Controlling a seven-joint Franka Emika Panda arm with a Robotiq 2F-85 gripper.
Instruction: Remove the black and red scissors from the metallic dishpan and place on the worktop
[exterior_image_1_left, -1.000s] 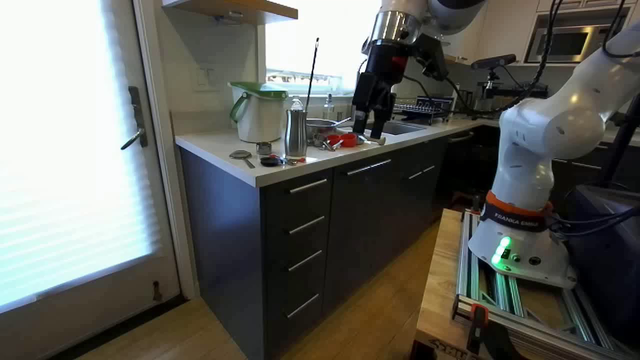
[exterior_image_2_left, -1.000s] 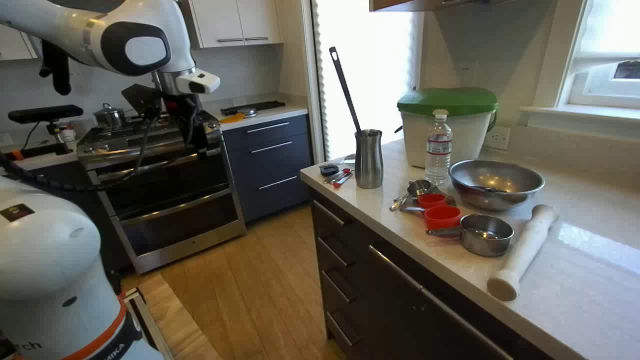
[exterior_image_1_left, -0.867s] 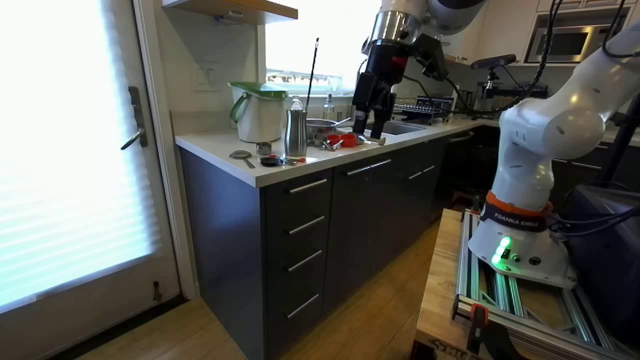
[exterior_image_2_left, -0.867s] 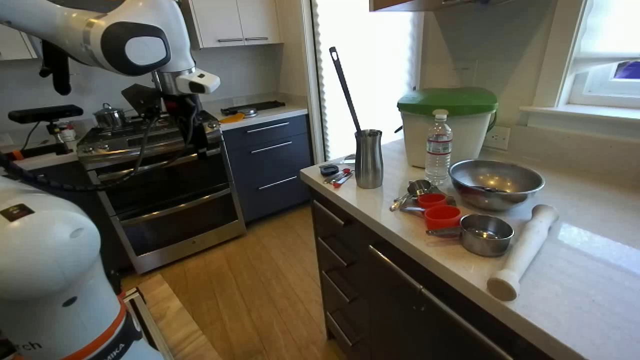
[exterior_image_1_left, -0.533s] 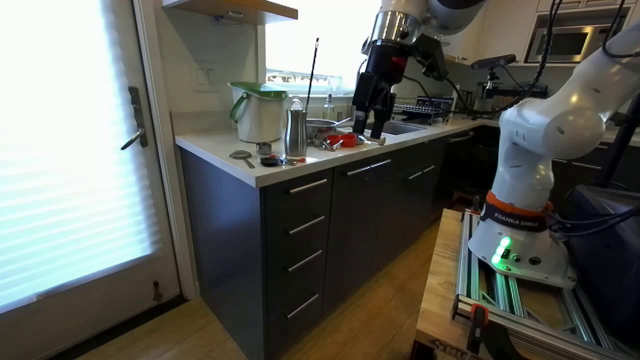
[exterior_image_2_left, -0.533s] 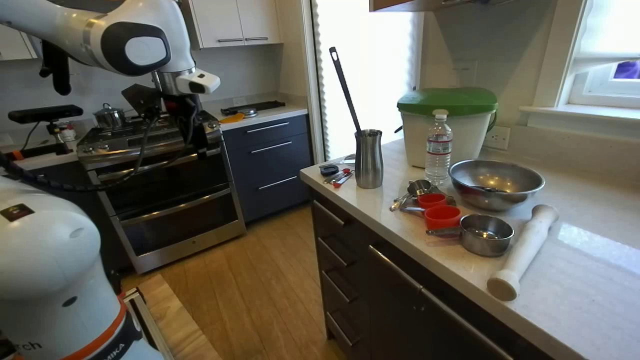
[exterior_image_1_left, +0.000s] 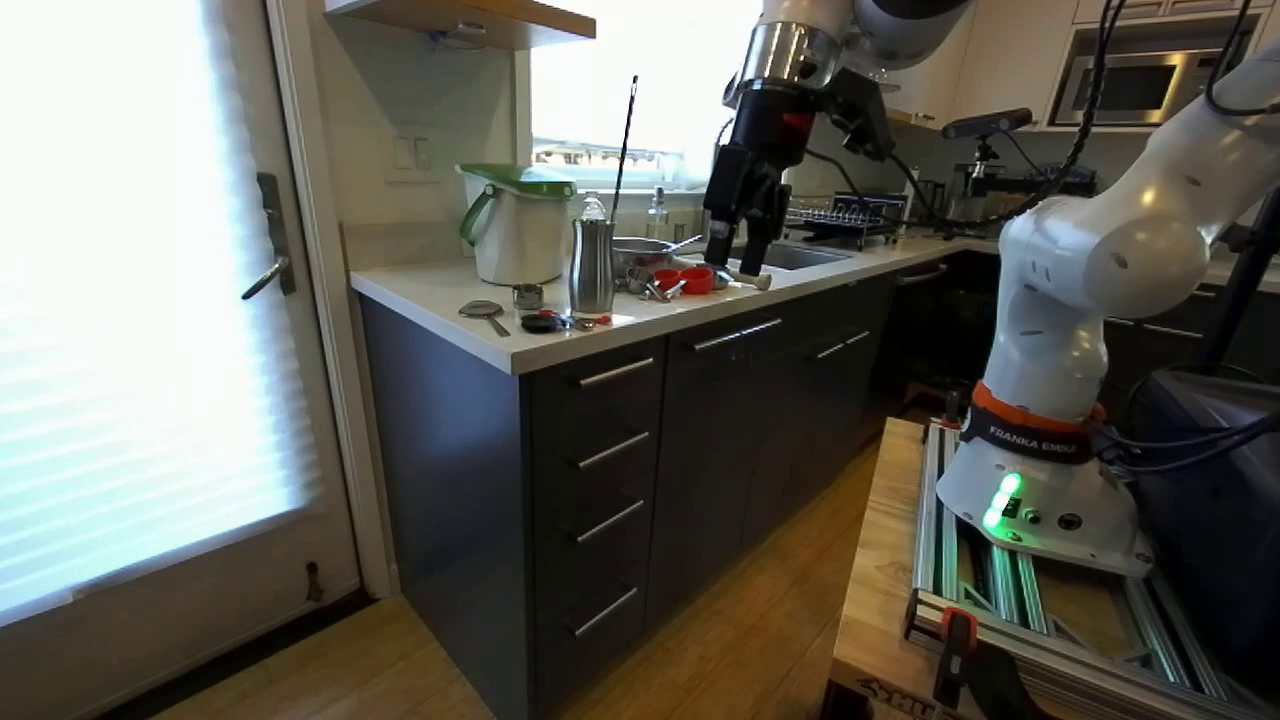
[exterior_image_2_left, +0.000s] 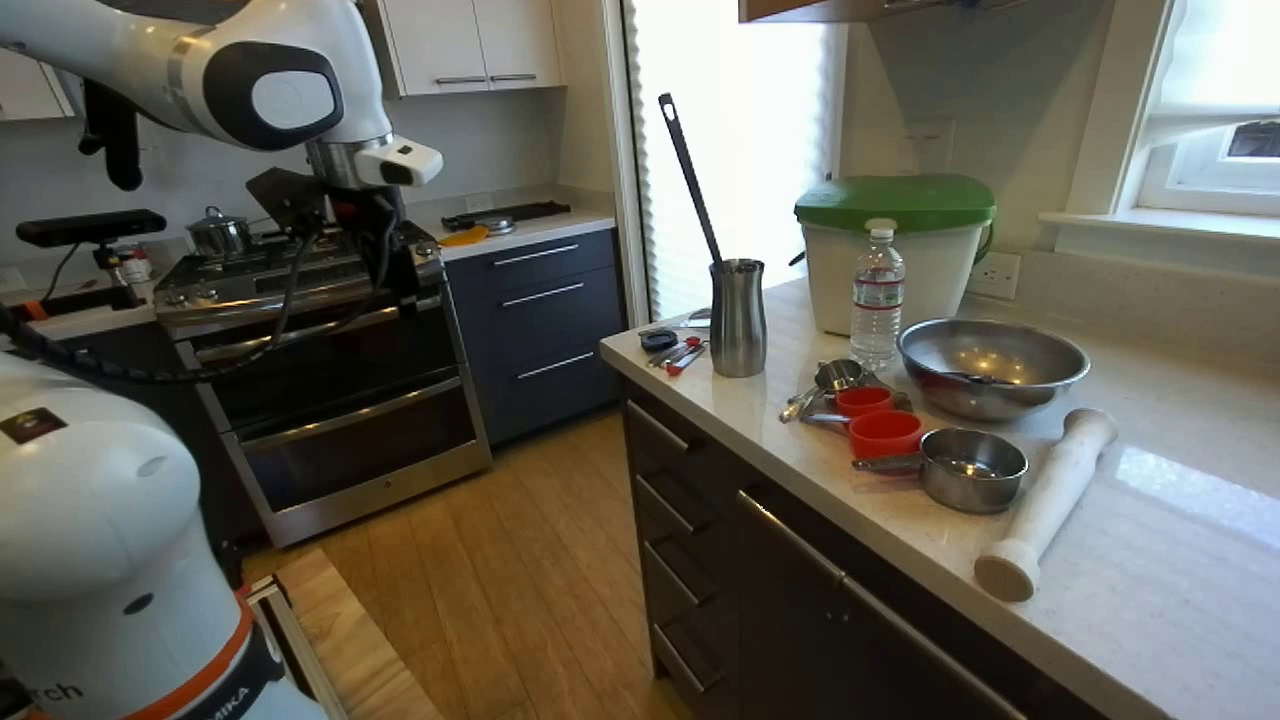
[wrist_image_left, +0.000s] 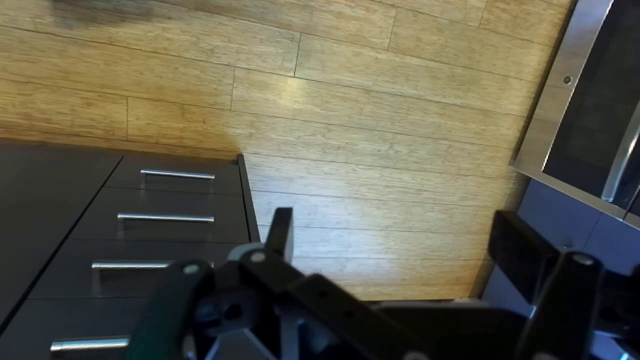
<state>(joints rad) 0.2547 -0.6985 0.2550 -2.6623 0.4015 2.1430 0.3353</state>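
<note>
Operator: What's nearest?
Spotter: Your black fingers (wrist_image_left: 280, 227), spread wide and released over the wooden floor (wrist_image_left: 350, 150), well apart from the tall waisted steel cup (exterior_image_1_left: 592, 268).
Operator: And on the long off-white tabletop (exterior_image_1_left: 430, 290)?
Spotter: You have that cup upright, then two round red measuring cups (exterior_image_1_left: 697, 280) just past it. Farther past the cup, a wide steel bowl (exterior_image_2_left: 1040, 372) holds something dark (exterior_image_2_left: 985, 379), too unclear to name.
Operator: The black and red scissors?
Spotter: You can't place them from here. Farthest past the cup lies the shallow grey metal sink basin (exterior_image_1_left: 800, 257), its inside mostly hidden.
</note>
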